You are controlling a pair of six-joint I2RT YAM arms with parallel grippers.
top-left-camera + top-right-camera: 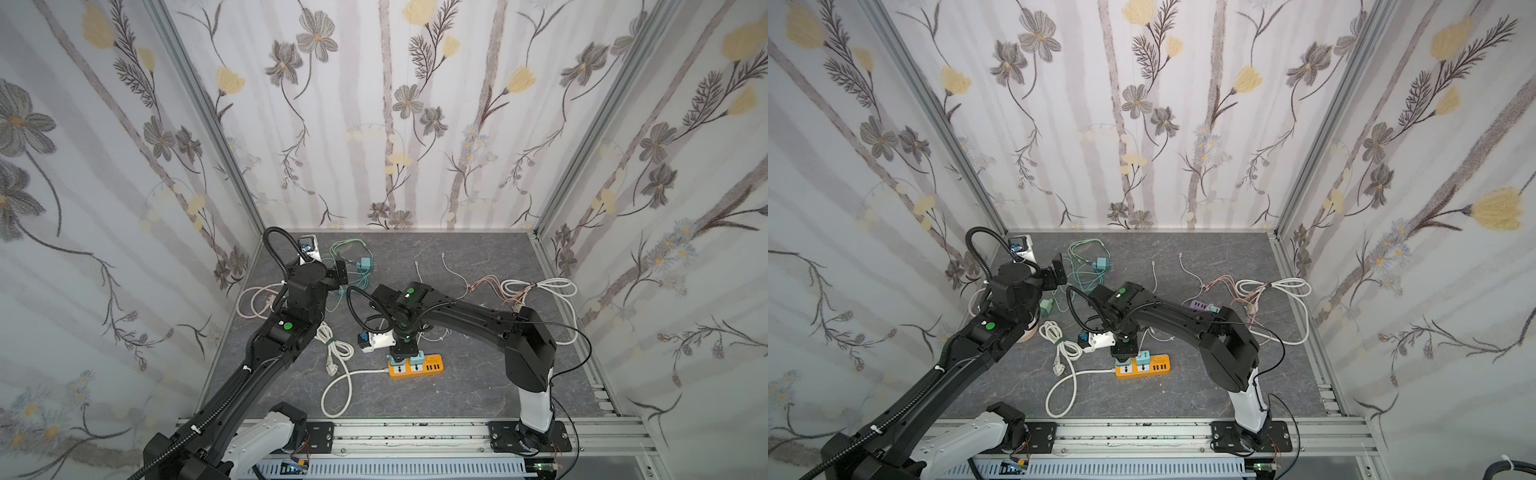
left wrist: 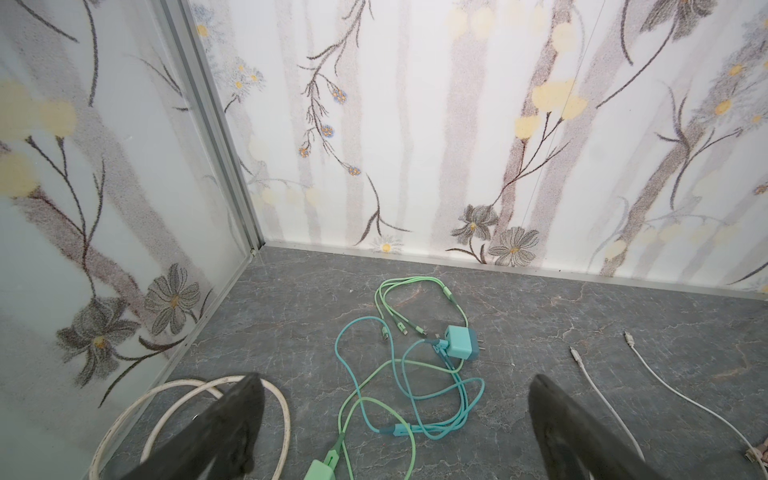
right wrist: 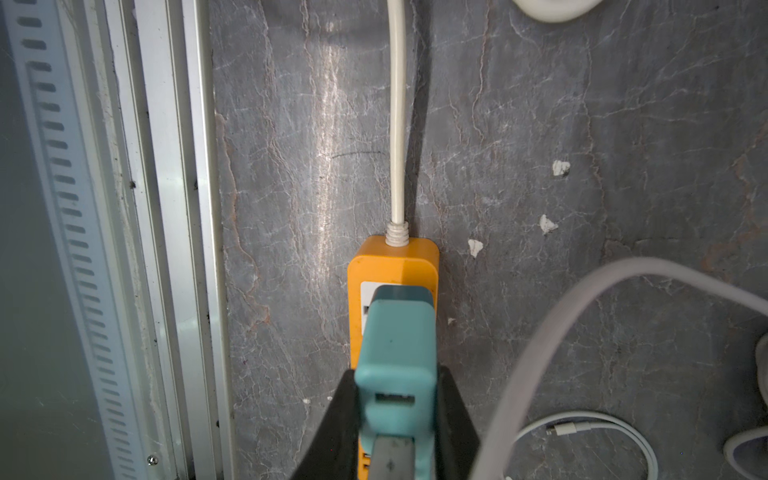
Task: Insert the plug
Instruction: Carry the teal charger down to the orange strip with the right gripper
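Plug (image 3: 395,340) | gripped in right pincer (image 3: 397,388) | over orange power strip (image 3: 392,257)

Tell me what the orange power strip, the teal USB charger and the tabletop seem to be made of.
Orange power strip: probably moulded plastic, satin; rounded edges, soft sheen.
Teal USB charger: plastic too, matte, evenly coloured.
Tabletop: marble-look, laminate or stone, unclear; pale veins, glare streak.

Bright diffuse light, soft shadows, bowed edges, glare on tabletop (image 3: 328,124).
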